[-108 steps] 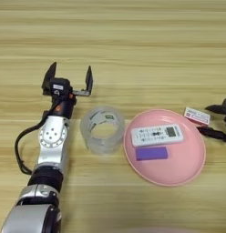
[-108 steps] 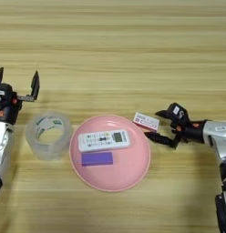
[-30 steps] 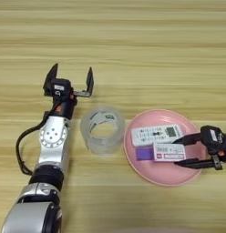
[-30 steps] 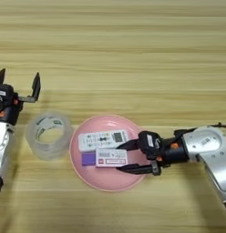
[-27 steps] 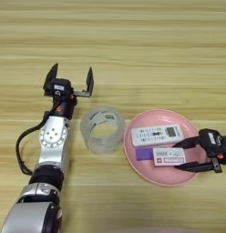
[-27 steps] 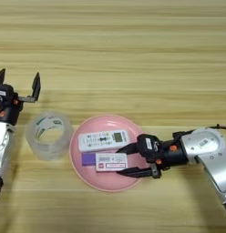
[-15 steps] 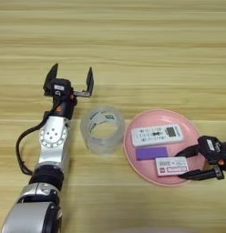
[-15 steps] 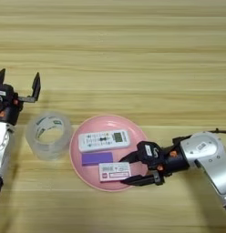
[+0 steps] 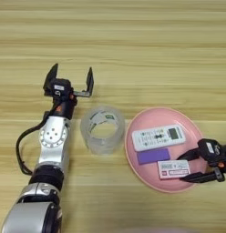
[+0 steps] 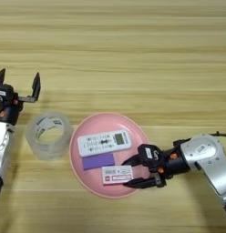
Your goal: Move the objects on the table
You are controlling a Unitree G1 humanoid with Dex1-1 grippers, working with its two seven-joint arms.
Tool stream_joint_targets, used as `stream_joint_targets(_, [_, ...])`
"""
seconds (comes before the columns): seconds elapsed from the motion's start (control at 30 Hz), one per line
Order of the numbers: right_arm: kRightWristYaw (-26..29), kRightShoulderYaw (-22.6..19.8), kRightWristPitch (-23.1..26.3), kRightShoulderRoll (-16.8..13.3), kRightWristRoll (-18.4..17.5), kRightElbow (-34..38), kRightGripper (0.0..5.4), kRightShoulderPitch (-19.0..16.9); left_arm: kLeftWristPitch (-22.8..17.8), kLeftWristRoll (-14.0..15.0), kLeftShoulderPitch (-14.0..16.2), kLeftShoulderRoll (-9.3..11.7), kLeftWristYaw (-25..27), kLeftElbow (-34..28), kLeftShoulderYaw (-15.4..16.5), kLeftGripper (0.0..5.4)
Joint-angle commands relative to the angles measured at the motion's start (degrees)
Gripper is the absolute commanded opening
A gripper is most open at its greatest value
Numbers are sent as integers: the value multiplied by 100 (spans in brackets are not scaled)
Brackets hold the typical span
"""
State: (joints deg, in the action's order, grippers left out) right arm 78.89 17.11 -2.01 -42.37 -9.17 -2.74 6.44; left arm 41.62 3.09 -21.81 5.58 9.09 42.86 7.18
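Right gripper (image 10: 133, 172) reaches in over the plate's (image 10: 87, 183) right rim with its two black fingers spread, one above and one below the right end of the box (image 10: 117, 174); whether the fingers touch the box is hard to tell, but they do not look pressed onto it. That box lies flat in the plate near its front rim, just in front of the purple block (image 10: 98, 161), and the remote (image 10: 104, 141) lies behind the block, across the plate's middle. Both objects thus sit in the plate, so the moving looks largely done, with only the gripper's retreat to the table's (image 10: 133, 54) right side left, as far as can be judged. Left gripper (image 9: 70, 81) is parked near the table's left edge, fingers wide apart and holding nothing, just behind the tape roll (image 9: 102, 130). Only the right eye view shows the right forearm; only the left eye view shows the left arm whole.
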Motion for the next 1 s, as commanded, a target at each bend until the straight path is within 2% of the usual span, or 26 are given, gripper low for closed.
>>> stream_joint_targets(0.03, [-72,-1,-2,16,36,22,256,109,53,60,-58,0,11,47,10,540])
stream_joint_targets(0.53, [-122,-155,71,-12,-215,246,435,203,65,61,-75,-5,7,83,13,540])
stream_joint_targets(0.77, [-189,-443,242,57,-635,503,523,301,77,61,-77,-6,8,97,12,540])
stream_joint_targets(0.9, [-288,-621,306,115,-835,555,538,381,81,58,-89,-9,4,116,11,540])
stream_joint_targets(1.0, [-398,-703,313,144,-830,469,538,472,82,55,-100,-10,3,129,8,540])
